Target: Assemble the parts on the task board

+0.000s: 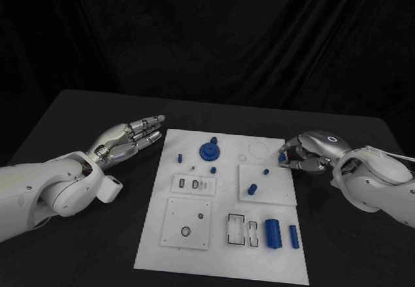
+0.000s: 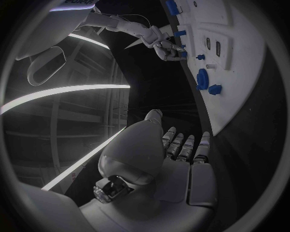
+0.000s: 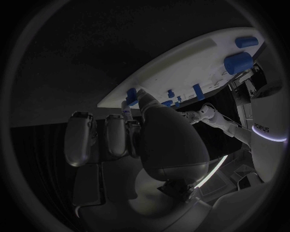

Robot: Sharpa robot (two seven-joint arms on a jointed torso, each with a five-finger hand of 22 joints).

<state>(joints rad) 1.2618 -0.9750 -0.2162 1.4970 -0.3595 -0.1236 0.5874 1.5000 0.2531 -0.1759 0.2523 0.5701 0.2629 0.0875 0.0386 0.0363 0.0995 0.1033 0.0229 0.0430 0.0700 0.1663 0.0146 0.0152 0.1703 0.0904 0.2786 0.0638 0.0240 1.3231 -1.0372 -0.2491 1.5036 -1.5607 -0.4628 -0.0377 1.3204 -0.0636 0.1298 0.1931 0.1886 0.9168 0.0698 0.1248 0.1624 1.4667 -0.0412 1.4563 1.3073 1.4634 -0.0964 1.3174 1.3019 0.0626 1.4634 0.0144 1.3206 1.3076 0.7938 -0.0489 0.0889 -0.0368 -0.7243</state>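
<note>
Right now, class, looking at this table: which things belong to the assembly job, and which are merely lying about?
Belonging to the job:
- white rectangular task board
- small blue plastic parts, e.g. round gear-like piece, two cylinders
- right hand, fingers at a blue part on the board's edge
- left hand, held flat, holding nothing

Lying about:
- nothing apart from the black table itself

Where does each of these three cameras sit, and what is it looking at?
Head view: on the robot's head, looking down at the task board; both arms show.
Left wrist view: behind the left hand, facing the board's edge.
Right wrist view: behind the right hand, facing the board.
Shared: both wrist views show the small blue part at the right hand's fingertips.
</note>
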